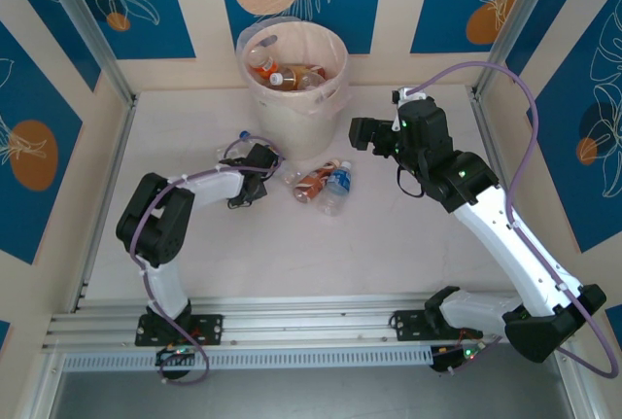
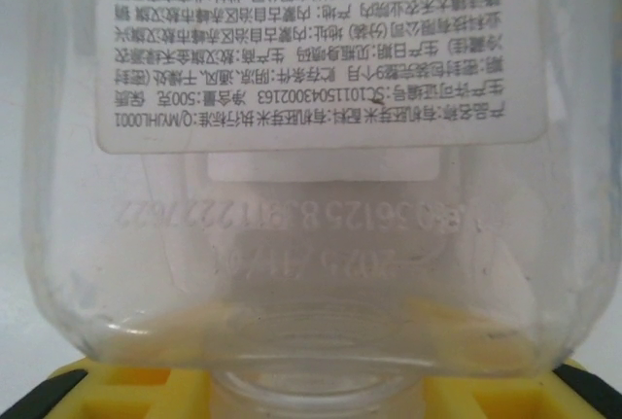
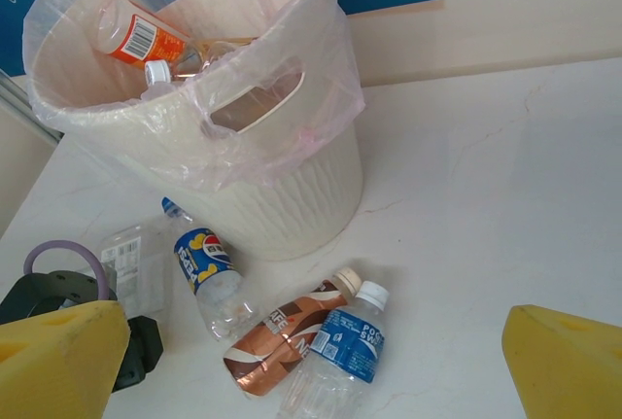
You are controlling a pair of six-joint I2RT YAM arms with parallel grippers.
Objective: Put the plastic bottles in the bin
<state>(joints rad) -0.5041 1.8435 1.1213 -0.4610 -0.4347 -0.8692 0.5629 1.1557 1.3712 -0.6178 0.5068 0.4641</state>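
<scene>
The bin (image 1: 328, 98) stands at the back middle, with several plastic bottles (image 1: 282, 74) inside its clear liner. My left gripper (image 1: 251, 174) is low on the table left of the bin, shut on a clear bottle with a white printed label (image 2: 321, 50). That bottle sits between the yellow pads (image 2: 107, 395). On the table in front of the bin lie a Pepsi bottle (image 3: 204, 268), a brown bottle (image 3: 282, 327) and a blue-labelled bottle (image 3: 345, 346). My right gripper (image 1: 364, 134) hovers right of the bin, open, its fingers (image 3: 58, 361) wide apart above them.
Metal posts and wall panels close in the table on the left, back and right. The right arm's purple cable (image 1: 525, 98) loops high by the right wall. Bare tabletop (image 1: 292, 254) lies between the bottles and the arm bases.
</scene>
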